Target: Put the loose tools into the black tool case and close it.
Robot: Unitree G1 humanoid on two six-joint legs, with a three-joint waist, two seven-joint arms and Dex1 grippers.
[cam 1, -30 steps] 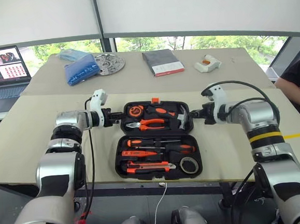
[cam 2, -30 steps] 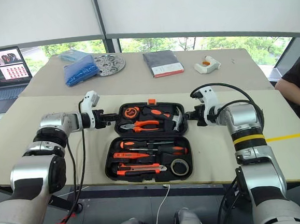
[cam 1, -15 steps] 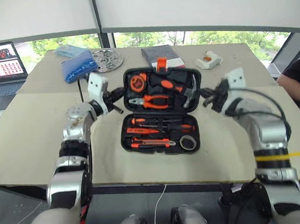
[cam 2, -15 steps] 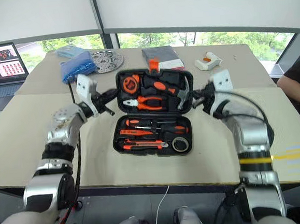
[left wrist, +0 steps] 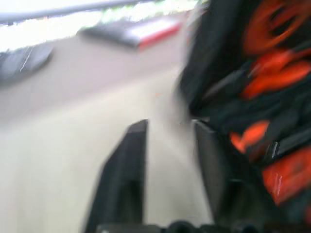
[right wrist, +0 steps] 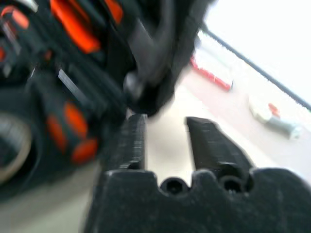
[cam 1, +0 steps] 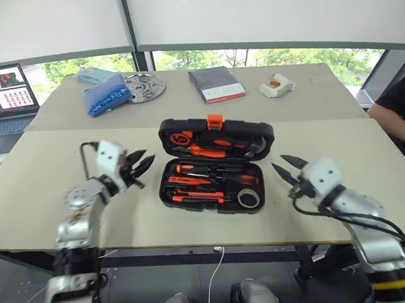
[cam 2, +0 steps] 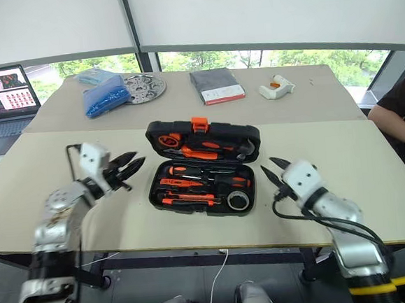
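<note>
Left eye view: both grippers released beside the half-closed black tool case.

The left gripper (cam 1: 139, 168) is held with fingers parted and empty, just left of the black tool case (cam 1: 214, 166); the right gripper (cam 1: 285, 169) is likewise spread and empty, just right of it. The case rests on the table (cam 1: 36, 178), lid tilted partway over the base, orange latch (cam 1: 215, 121) uppermost. Screwdrivers (cam 1: 208, 180), utility knife (cam 1: 199, 197) and tape roll (cam 1: 246, 198) are seated in the base.
</note>
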